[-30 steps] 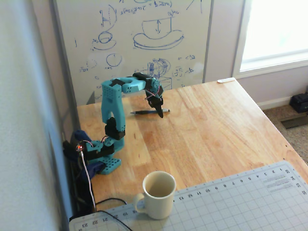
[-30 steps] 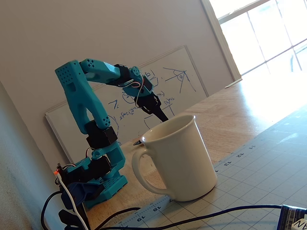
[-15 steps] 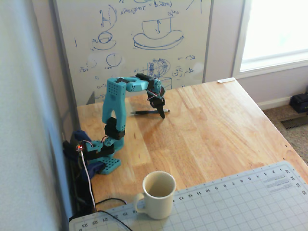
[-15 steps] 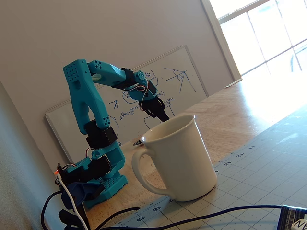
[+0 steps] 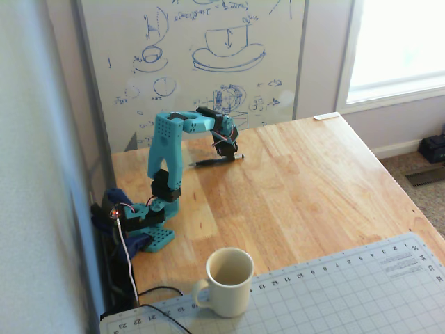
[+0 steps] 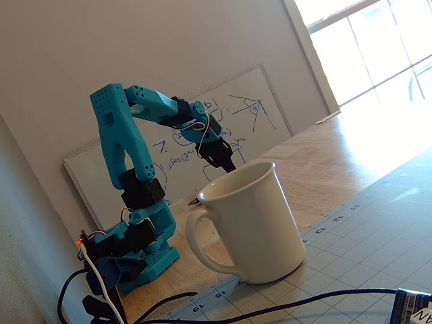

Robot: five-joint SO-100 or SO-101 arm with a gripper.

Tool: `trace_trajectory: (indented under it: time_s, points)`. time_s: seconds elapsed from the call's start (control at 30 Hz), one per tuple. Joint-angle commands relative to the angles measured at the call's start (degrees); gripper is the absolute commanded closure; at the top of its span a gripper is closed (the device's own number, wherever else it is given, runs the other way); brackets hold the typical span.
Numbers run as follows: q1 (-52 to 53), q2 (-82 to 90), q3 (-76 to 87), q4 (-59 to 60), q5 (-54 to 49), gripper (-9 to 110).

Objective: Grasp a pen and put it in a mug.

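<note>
In a fixed view the gripper (image 5: 227,154) reaches down onto the pen (image 5: 218,161), which lies flat on the wooden table (image 5: 313,181) near the whiteboard (image 5: 195,62); whether the fingers have closed on it cannot be told; the mug (image 5: 228,281) stands upright, well apart, at the cutting mat's (image 5: 348,292) edge; in another fixed view the mug (image 6: 253,226) hides most of the pen.

My bench is a wooden table (image 5: 313,188) with a gridded cutting mat (image 5: 348,292) at its near edge. A whiteboard (image 5: 195,62) covered in blue marker sketches leans on the wall behind. A black cable (image 6: 283,307) crosses the mat.
</note>
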Motion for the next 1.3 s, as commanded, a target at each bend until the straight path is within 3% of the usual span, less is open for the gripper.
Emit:
trace_trajectory:
  time_s: [0.0, 0.3, 0.57, 0.9, 1.27]
  points:
    - [0.26, 1.49, -2.29, -0.79, -0.18, 100]
    - [0.79, 3.25, -2.02, -0.79, -0.09, 100]
    - [3.87, 18.28, 7.91, -3.25, -2.9, 100]
    - [13.45, 38.67, 27.6, -24.87, -24.7, 100]
    - [33.84, 67.41, 37.35, -30.15, -55.81, 100]
